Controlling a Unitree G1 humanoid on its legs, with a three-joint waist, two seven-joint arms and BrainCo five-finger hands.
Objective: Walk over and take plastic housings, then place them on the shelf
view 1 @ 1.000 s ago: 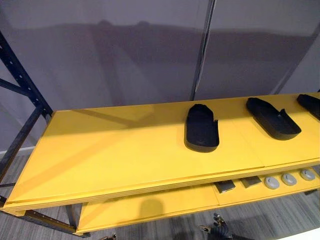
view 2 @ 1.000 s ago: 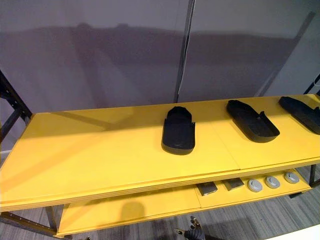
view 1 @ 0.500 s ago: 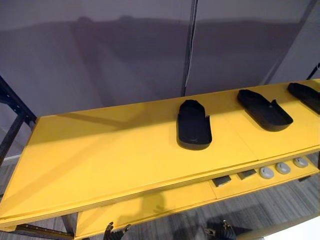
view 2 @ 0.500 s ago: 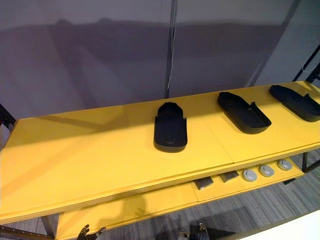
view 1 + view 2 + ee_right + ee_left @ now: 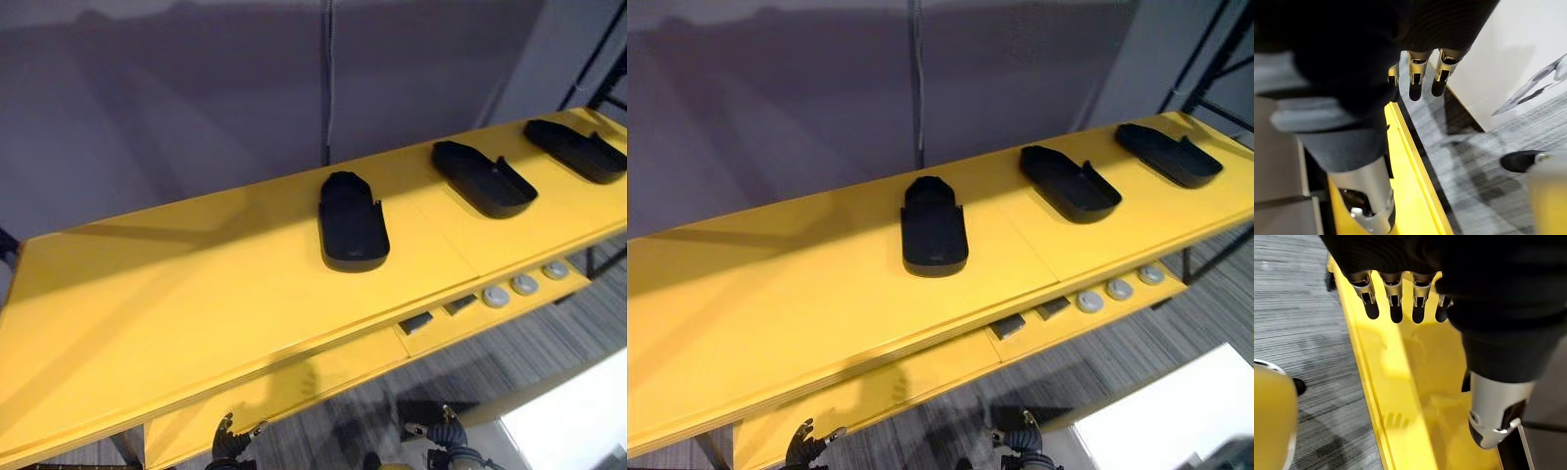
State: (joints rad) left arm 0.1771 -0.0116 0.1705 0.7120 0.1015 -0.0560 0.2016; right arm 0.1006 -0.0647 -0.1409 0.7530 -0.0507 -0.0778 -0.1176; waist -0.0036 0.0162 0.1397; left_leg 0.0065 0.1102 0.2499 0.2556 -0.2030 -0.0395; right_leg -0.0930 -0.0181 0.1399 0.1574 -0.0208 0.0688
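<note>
A long yellow shelf (image 5: 196,294) spans the head views, with a lower yellow board (image 5: 294,377) beneath it and a white surface (image 5: 578,421) at the floor corner on the right. Three black plastic housings rest apart on the top board: one near the middle (image 5: 352,222), a second (image 5: 483,178) and a third (image 5: 573,150) further right. The left hand (image 5: 229,447) and right hand (image 5: 446,436) hang low before the shelf, fingers (image 5: 1394,298) relaxed and straight, holding nothing. Small grey discs (image 5: 524,285) sit on the lower board.

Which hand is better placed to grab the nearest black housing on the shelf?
Probably the right hand: it and the left hand hang low and empty, but the nearest housing sits slightly toward its side.
</note>
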